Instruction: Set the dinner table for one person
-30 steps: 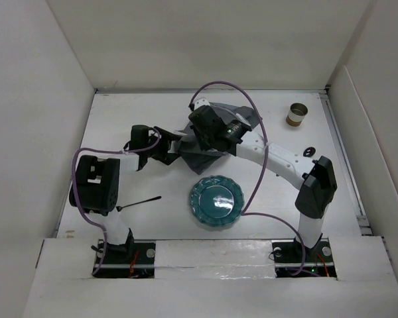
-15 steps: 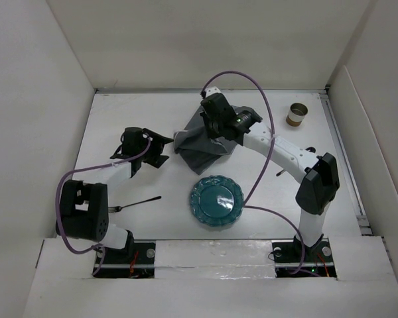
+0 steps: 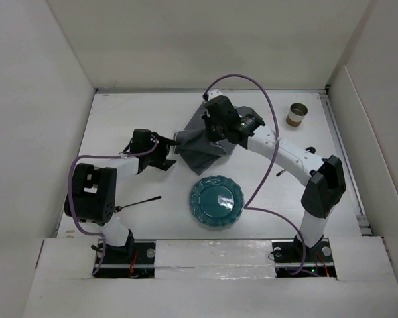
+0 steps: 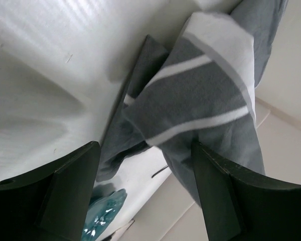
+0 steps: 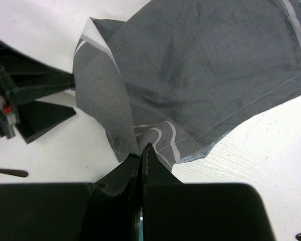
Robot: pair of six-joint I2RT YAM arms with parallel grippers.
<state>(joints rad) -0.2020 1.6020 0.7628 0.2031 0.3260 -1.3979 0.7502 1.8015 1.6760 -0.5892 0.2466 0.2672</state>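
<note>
Step in hand, likely: spreading grey striped mat [image 3: 198, 151], bunched mid-tabletop toward far edge of dinner table [image 3: 113, 119]. Pinched at a fold by right gripper [image 5: 141, 150]; left gripper [image 4: 145, 165] spread wide just beside its left edge. Next: calls for catching that edge, drawing flat.

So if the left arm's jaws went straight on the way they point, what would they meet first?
Most likely the grey striped cloth, bunched directly ahead of the left gripper and its open jaws; how near is unclear.
</note>
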